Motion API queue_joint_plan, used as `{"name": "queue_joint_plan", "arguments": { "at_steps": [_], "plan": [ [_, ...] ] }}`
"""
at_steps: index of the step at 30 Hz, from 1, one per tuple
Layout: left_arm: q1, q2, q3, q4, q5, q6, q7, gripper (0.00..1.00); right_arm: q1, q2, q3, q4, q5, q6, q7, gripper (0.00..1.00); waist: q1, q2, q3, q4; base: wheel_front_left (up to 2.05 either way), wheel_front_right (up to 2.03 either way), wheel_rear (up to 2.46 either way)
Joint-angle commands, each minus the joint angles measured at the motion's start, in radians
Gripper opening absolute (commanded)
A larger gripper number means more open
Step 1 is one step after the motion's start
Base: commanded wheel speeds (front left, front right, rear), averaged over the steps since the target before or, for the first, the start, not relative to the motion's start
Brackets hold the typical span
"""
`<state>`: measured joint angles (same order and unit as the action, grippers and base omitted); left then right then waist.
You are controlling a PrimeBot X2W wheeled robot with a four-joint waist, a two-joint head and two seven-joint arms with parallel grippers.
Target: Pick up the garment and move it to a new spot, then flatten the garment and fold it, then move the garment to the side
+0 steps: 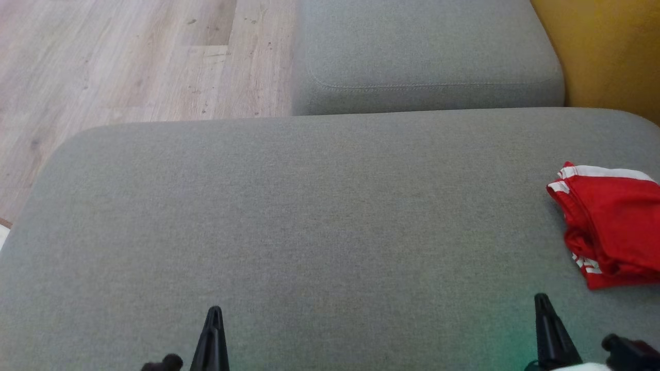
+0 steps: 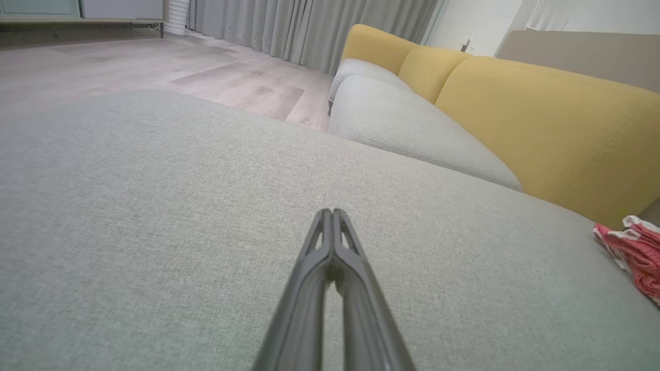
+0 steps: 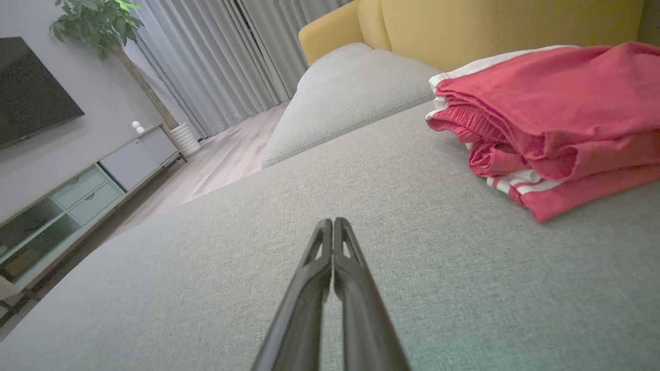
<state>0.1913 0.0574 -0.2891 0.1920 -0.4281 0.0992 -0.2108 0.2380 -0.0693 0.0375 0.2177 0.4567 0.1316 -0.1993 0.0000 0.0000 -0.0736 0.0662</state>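
The folded red fabric garment with white stripes [image 1: 613, 221] lies at the right edge of the grey woven sofa cushion [image 1: 309, 206], apparently put aside there; the left gripper [image 1: 214, 310] and right gripper [image 1: 540, 298] hang over the near edge, both clenched on nothing, seemingly parked.

The folded red-and-white fabric garment [image 1: 611, 226] lies on the broad grey upholstered seat cushion [image 1: 309, 206], just ahead and right of the right fingers [image 1: 547, 324], well apart from the left fingers [image 1: 212, 335]. Beyond both, a second grey cushion [image 1: 428, 51] adjoins it, with pale wooden floor [image 1: 129, 62] to its left.
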Motion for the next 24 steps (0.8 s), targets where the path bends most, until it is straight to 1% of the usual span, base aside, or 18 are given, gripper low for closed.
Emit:
{"name": "queue_joint_plan", "arguments": {
  "at_steps": [1,24],
  "plan": [
    [-0.05,0.01,0.021,-0.028,-0.027,-0.006,0.003,0.0,-0.051,-0.007,-0.005,-0.028,0.029,0.0,0.005,0.0,0.0,0.0,0.001,-0.001,0.0,0.0,0.0],
    [-0.103,0.02,0.084,-0.011,-0.289,-0.054,0.057,0.0,-0.113,-0.01,-0.025,-0.017,0.278,0.0,0.062,0.0,0.0,0.0,0.017,-0.015,0.0,0.0,0.0]
  ]
}}
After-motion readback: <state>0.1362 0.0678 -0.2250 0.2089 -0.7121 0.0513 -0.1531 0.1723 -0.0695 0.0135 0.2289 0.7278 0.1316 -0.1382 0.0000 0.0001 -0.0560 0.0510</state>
